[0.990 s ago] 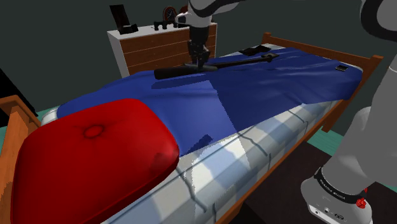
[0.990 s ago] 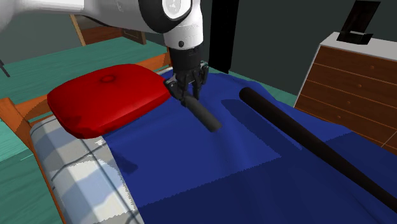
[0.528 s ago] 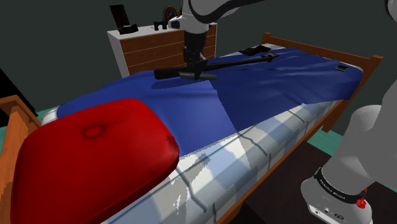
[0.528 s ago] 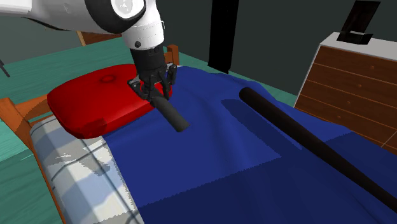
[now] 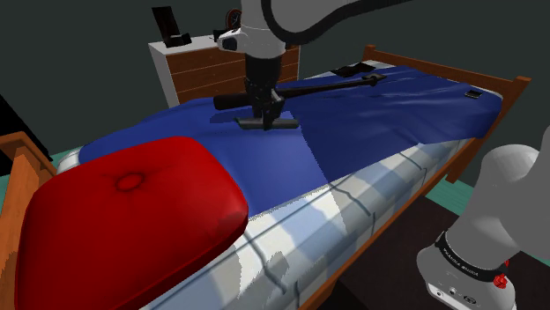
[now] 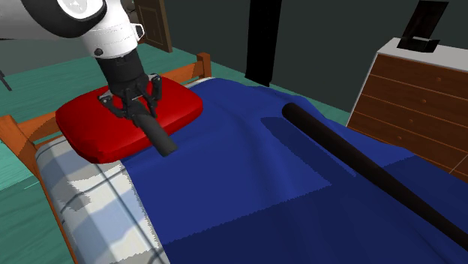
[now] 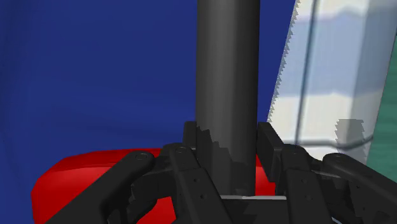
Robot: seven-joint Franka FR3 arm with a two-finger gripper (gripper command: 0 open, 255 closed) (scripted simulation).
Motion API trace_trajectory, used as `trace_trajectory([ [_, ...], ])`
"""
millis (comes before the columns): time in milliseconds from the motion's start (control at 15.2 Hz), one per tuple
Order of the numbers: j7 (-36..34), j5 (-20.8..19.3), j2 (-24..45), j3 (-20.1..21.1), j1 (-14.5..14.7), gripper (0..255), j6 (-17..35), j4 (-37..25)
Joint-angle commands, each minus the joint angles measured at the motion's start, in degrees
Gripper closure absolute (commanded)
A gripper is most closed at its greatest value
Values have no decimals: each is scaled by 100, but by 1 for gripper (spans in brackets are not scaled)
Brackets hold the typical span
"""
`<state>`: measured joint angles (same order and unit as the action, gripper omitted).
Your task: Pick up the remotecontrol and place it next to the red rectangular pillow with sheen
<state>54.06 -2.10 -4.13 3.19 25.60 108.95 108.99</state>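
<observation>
My black gripper (image 5: 267, 112) is shut on the remote control (image 5: 270, 124), a dark grey bar held a little above the blue blanket (image 5: 370, 119). In the second exterior view the gripper (image 6: 139, 114) hangs over the near edge of the red glossy pillow (image 6: 90, 124), and the remote (image 6: 159, 136) sticks out from it over the blanket. The wrist view has the remote (image 7: 228, 89) clasped between both fingers (image 7: 193, 137), with the pillow (image 7: 76, 181) just beside the hand. The pillow (image 5: 123, 220) lies at the shoulder view's lower left.
A long black bat-like stick (image 5: 304, 90) lies across the blanket behind the gripper, also in the second exterior view (image 6: 360, 165). A wooden dresser (image 5: 207, 66) stands beyond the bed. A small dark item (image 5: 473, 92) rests near the far corner. A checkered sheet (image 5: 353, 207) covers the bed's side.
The gripper has carried the remote away from the long stick and toward the red pillow, leftward in the second exterior view. It stays shut on the remote.
</observation>
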Motion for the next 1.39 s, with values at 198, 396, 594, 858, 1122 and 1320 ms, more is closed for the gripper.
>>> trace_trajectory([
  [198, -666, 6, -240, 359, 302, 255, -2, 261],
  [396, -1068, 16, -304, 587, 480, 255, -20, 322],
  [594, -1080, 10, -283, 591, 480, 255, 209, 531],
  [858, -1100, -2, -239, 595, 480, 255, 513, 792],
  [1122, -1123, -18, -174, 599, 481, 255, 817, 1033],
  [1320, -1143, -34, -113, 602, 481, 255, 1045, 1201],
])
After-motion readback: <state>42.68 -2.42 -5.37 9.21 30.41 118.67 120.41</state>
